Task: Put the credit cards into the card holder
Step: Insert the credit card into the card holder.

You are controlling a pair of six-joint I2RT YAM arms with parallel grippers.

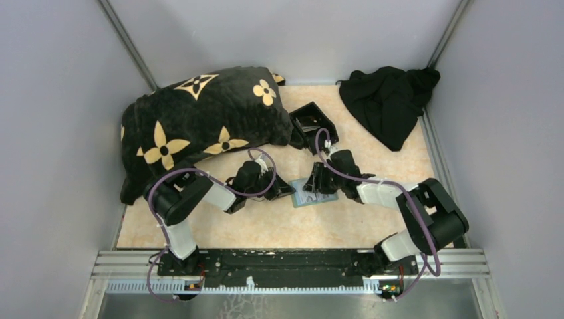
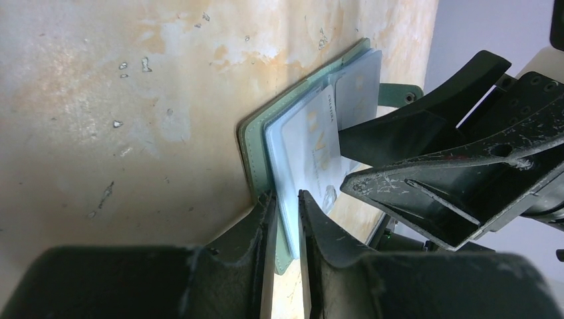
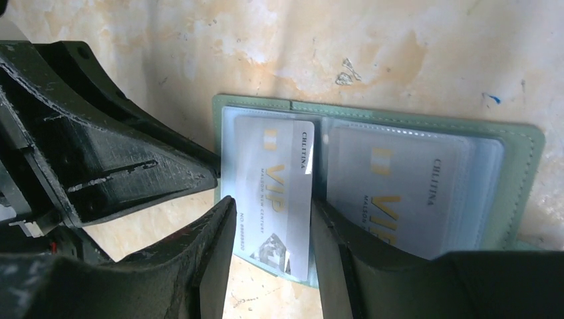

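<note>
The sage-green card holder [image 3: 519, 166] lies open on the table, also seen at holder [image 1: 307, 198]. Two silvery credit cards sit on its clear pockets: one card [image 3: 276, 179] on the left half, reaching the holder's near edge, and one card [image 3: 399, 193] on the right half. My right gripper [image 3: 273, 214] is open, its fingers standing on either side of the left card. My left gripper [image 2: 287, 199] is shut on the card holder's edge [image 2: 256, 153], with the cards [image 2: 309, 143] just beyond. In the top view the left gripper [image 1: 282, 189] and right gripper [image 1: 318, 187] meet at the holder.
A black pillow with gold flowers [image 1: 199, 126] fills the back left. A black open box [image 1: 311, 123] stands just behind the grippers. A black cloth [image 1: 389, 100] lies at the back right. Grey walls close in the table on three sides.
</note>
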